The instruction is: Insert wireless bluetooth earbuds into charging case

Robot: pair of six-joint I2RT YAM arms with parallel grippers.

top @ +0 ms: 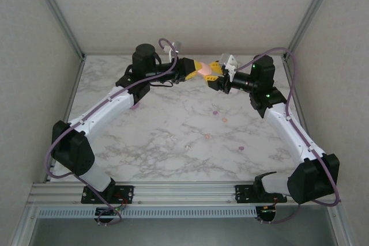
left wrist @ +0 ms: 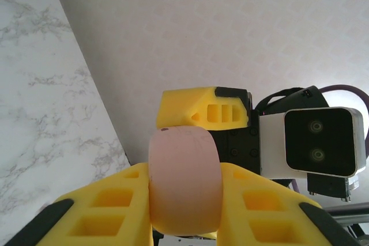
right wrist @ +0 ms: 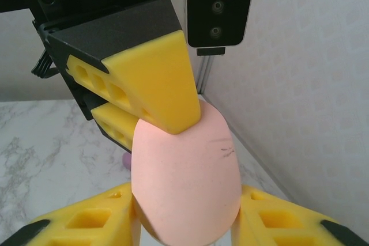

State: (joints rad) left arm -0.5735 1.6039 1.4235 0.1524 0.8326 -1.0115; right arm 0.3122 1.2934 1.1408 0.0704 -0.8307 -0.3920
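Hanging above the far part of the tabletop [top: 161,122], the peach-pink charging case [top: 203,69] is caught between the two arms, which meet tip to tip there. The left jaws are pressed in on it: in the left wrist view the rounded case [left wrist: 184,185] sits wedged between the left fingers [left wrist: 112,211], touching both yellow pads. The right jaws pinch it too, from the opposite end: in the right wrist view the case [right wrist: 187,182] fills the gap between the right fingers [right wrist: 86,223], while one yellow finger of the left arm bears down on its upper end. A faint dark scuff marks its side there; whether its lid is shut I cannot tell. The earbuds [top: 214,112] lie well apart from the case, loose on the marble tabletop nearer the arm bases: a purple one with a peach one just beside it, another peach one closer to the middle, a purple one off toward the right arm, and a pale one near the centre. One more purple speck lies just beside the left arm's forearm. Pale walls close in the tabletop on three sides.
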